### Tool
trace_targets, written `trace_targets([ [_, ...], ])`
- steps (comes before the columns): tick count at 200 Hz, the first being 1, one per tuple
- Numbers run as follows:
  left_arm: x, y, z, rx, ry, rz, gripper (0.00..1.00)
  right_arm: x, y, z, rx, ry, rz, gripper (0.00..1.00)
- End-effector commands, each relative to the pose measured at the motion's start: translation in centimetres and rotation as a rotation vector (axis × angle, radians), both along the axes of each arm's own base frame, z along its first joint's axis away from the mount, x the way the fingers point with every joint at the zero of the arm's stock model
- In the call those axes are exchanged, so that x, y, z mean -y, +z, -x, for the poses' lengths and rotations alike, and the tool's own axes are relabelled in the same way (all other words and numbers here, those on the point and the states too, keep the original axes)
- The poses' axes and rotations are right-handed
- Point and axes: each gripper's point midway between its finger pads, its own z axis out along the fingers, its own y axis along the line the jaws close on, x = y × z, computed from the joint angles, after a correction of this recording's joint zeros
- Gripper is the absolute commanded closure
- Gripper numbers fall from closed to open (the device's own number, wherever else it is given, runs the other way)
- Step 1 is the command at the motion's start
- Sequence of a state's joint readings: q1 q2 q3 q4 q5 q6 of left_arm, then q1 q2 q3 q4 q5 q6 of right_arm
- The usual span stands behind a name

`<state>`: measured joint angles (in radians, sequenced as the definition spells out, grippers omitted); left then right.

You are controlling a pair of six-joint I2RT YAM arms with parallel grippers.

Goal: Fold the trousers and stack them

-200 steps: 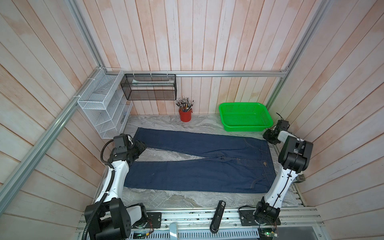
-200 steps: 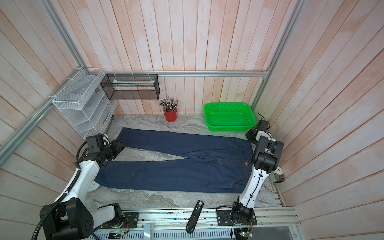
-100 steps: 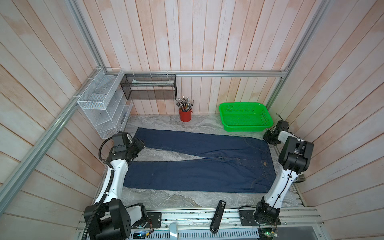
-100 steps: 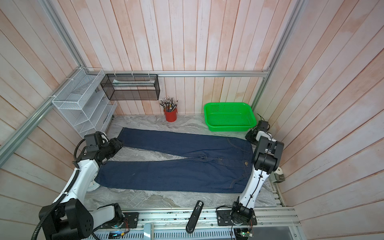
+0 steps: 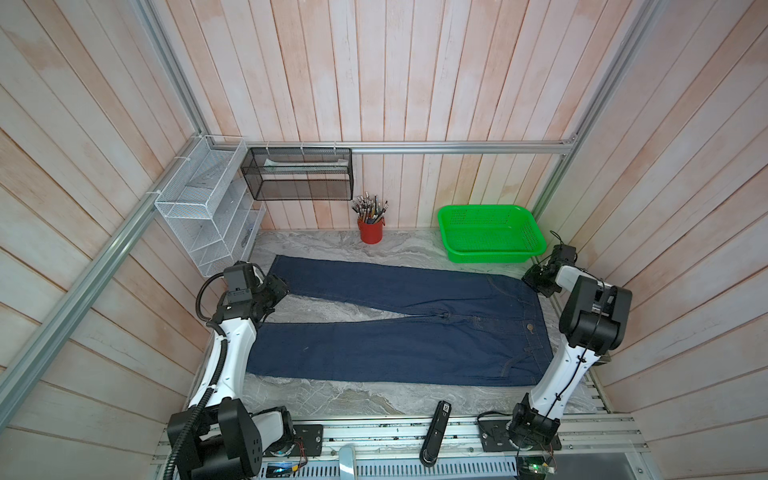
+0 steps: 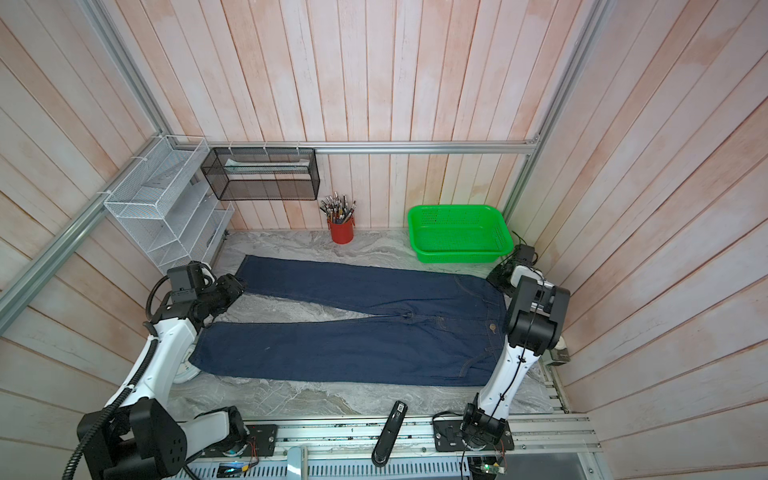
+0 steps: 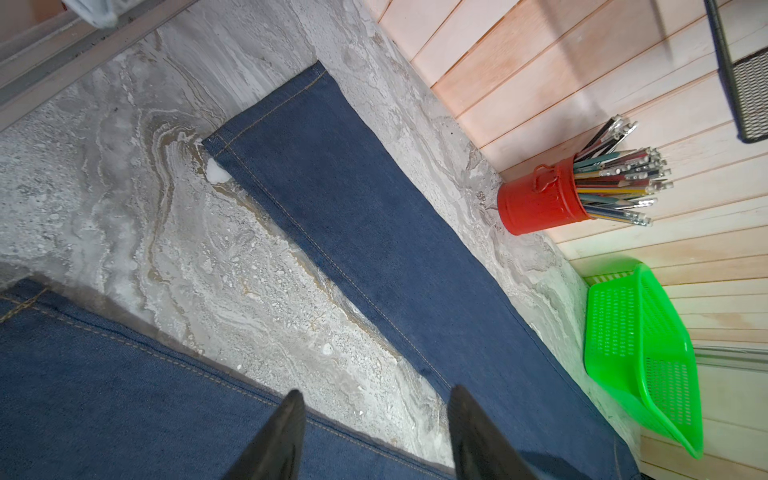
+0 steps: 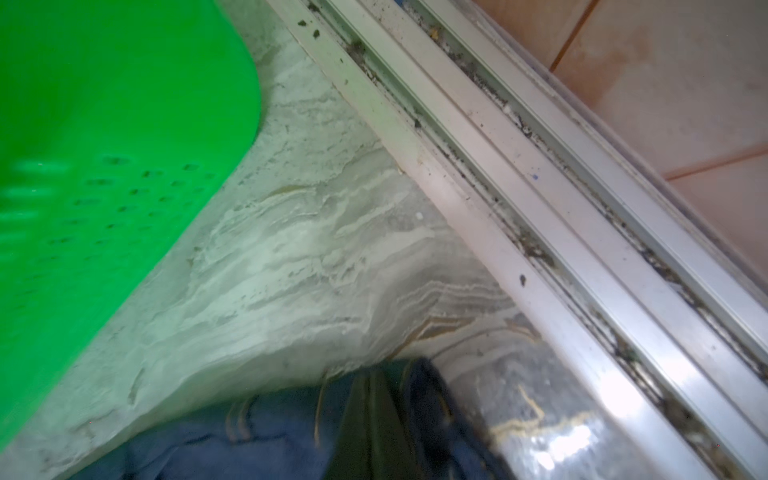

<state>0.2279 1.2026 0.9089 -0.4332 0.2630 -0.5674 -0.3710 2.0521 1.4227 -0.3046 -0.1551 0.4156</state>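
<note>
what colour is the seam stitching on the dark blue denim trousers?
Tan, against the dark indigo denim trousers. Shows best in the left wrist view, along the leg seam.

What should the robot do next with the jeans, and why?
Probably lower the left gripper onto the far leg's hem and close it. The right gripper is shut, seemingly on the waistband corner of the trousers, while the left one hangs open above the gap between the legs, holding nothing. Both ends need a grip before folding.
</note>
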Motion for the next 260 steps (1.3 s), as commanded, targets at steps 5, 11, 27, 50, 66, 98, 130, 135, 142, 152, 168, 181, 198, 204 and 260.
trace_targets([
  [5,-0.2,0.8,-0.4,0.014,-0.002,-0.027,0.42,-0.3,2.8,0.4,0.026,-0.088,-0.073,1.00],
  [11,-0.2,0.8,-0.4,0.016,-0.001,-0.026,0.42,-0.5,2.8,0.5,0.031,-0.110,-0.110,1.00],
  [27,-0.3,0.9,-0.4,0.020,0.004,-0.025,0.42,-0.1,2.2,1.2,-0.015,-0.222,-0.196,1.00],
  [50,-0.4,1.2,-0.3,0.021,0.009,-0.032,0.42,0.1,1.3,2.0,-0.080,-0.342,-0.268,0.84],
  [66,-0.6,1.3,-0.2,0.018,0.015,-0.041,0.42,0.6,0.9,2.7,-0.153,-0.440,-0.285,0.55],
  [98,-1.0,1.3,-0.1,0.017,0.034,-0.058,0.42,1.0,-0.1,2.8,-0.318,-0.550,-0.329,0.42],
  [130,-1.4,1.5,-0.2,0.014,0.053,-0.069,0.42,0.1,-1.8,2.0,-0.405,-0.631,-0.448,0.42],
  [135,-1.5,1.5,-0.2,0.013,0.056,-0.071,0.42,-0.1,-1.8,1.9,-0.407,-0.640,-0.462,0.42],
  [142,-1.6,1.7,-0.2,0.012,0.060,-0.077,0.42,-0.3,-2.0,1.6,-0.407,-0.653,-0.477,0.42],
  [152,-1.8,1.8,-0.2,0.010,0.070,-0.089,0.42,-0.3,-1.8,1.5,-0.404,-0.677,-0.489,0.42],
  [168,-2.3,2.1,-0.1,0.007,0.090,-0.110,0.42,-0.2,-1.7,1.3,-0.401,-0.718,-0.509,0.42],
  [181,-2.6,2.3,-0.1,0.009,0.102,-0.120,0.42,-0.1,-1.5,1.0,-0.398,-0.745,-0.521,0.42],
  [198,-2.8,2.3,-0.2,0.009,0.110,-0.128,0.42,-0.1,-1.2,0.2,-0.387,-0.765,-0.541,0.42],
  [204,-2.9,2.3,-0.3,0.008,0.112,-0.130,0.42,-0.1,-1.1,0.1,-0.386,-0.773,-0.546,0.42],
  [260,-3.8,2.4,0.1,-0.017,0.140,-0.175,0.42,-1.2,-2.3,1.4,-0.539,-0.817,-0.548,0.43],
])
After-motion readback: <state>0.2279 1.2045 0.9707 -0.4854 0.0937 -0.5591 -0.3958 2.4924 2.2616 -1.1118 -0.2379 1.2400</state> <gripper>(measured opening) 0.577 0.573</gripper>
